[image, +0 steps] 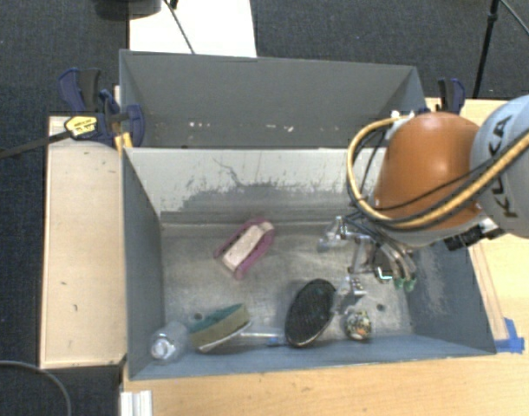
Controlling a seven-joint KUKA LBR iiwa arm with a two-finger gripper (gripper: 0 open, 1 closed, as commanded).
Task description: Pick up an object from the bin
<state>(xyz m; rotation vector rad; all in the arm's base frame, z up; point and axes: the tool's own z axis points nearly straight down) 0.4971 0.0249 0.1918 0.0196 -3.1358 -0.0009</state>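
Camera view. You see the arm [507,150] reaching in from the right, with its orange cover [425,167] and looped cables above the right half of the bin [143,258].

The gripper [355,295] hangs low over the front right of the floor. You cannot tell from here whether it is open or closed (the metal parts overlap).

Nearest things:
- Mottled ball [358,325]: just in front of the gripper tip, close to the front wall. It is round, so it has no long axis to note.
- Black oval [310,312]: just left of the gripper and beside the ball. Its long axis runs steeply from front-left to back-right, with the upper end toward the gripper.

You see nothing gripped.

Rest of the floor, well apart from the gripper:
- Pink block [245,245] with a pale top, mid-floor, tilted, long axis front-left to back-right.
- Green sponge [219,326] at front left, lying nearly crosswise.
- Clear piece [165,346] in the front left corner.
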